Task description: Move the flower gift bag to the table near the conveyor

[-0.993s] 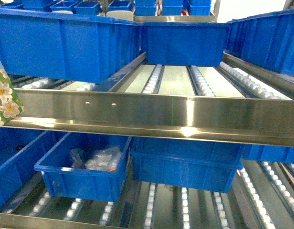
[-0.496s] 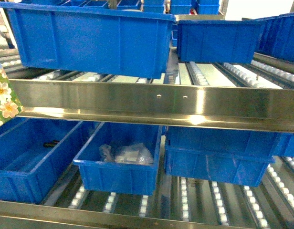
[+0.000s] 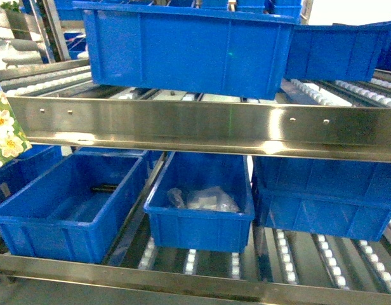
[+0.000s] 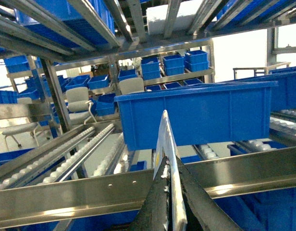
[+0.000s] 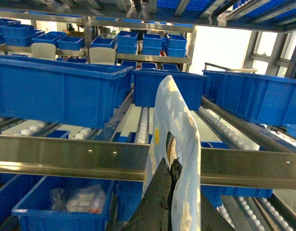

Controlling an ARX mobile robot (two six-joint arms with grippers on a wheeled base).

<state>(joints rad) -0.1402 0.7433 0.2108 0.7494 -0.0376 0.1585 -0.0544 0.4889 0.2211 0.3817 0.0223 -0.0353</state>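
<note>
The flower gift bag [image 3: 4,130], green with white blossoms, shows only as a sliver at the head view's left edge. In the left wrist view its thin white edge [image 4: 166,139] rises upright between the dark fingers of my left gripper [image 4: 170,160], which is shut on it. My right gripper [image 5: 169,161] is shut on a pale bluish-white bag [image 5: 179,115] with a small yellow spot. Neither gripper shows in the head view. The conveyor [image 3: 202,127], a steel rack with white roller tracks, fills the view ahead. The table is out of view.
Blue plastic bins [image 3: 189,47] sit on the upper roller tracks and more [image 3: 198,213] on the lower level, one holding clear packets. Steel front rails [image 4: 90,192] [image 5: 66,156] cross just ahead of both grippers. More racks and chairs [image 4: 80,103] stand behind.
The rack and its bins have slid to the right across the head view, so more of the left bins shows now. The flower gift bag stays at the left edge.
</note>
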